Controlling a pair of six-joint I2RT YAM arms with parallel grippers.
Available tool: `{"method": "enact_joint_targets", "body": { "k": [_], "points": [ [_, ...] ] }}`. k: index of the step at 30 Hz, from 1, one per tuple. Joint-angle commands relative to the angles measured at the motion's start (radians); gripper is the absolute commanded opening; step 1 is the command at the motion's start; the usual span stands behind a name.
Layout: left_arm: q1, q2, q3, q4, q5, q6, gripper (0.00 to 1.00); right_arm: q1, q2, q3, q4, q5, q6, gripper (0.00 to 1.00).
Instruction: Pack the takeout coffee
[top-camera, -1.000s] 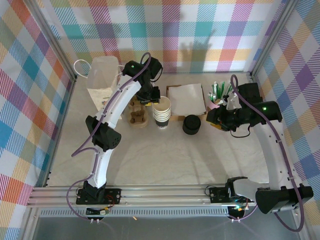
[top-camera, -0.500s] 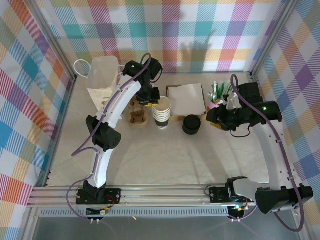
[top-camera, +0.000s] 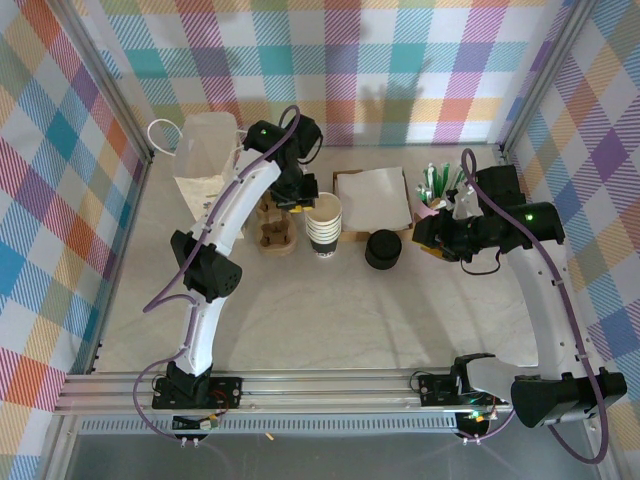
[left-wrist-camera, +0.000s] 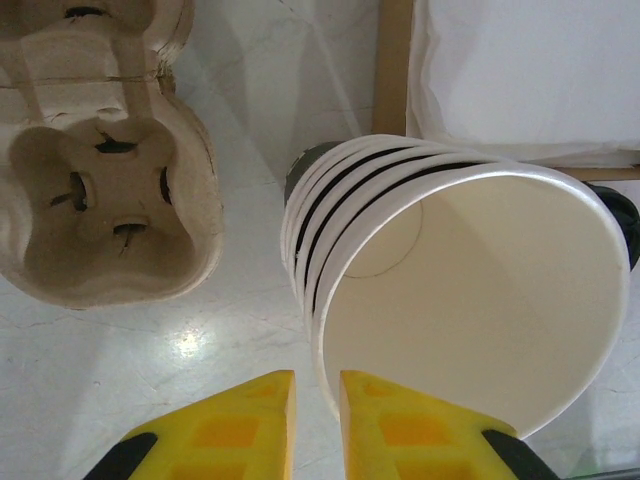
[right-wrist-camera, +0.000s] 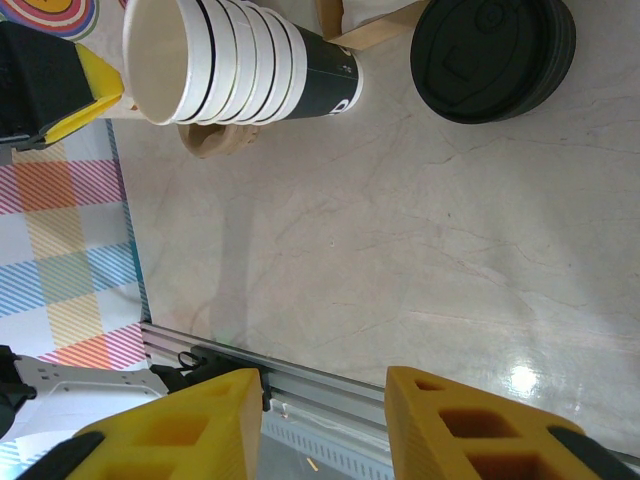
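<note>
Top cup — white, lidless, empty — nested on a dark-printed stack.

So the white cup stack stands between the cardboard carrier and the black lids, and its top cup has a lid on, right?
No: the top cup has no lid; the left wrist view looks straight into its empty inside. The white cup stack does stand between the cardboard carrier and the black lids.
</note>
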Motion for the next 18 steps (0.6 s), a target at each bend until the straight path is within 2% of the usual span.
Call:
{"method": "enact_joint_targets", "body": {
  "k": [1, 18],
  "points": [
    [0.011, 0.014, 0.014, -0.037, 0.027, 0.01, 0.19, 0.006, -0.006, 0.03, -0.013, -0.025, -0.016, 0.39],
    [0.026, 0.025, 0.015, -0.038, 0.062, 0.017, 0.17, 0.006, 0.001, 0.026, -0.007, -0.035, -0.014, 0.4]
  ]
}}
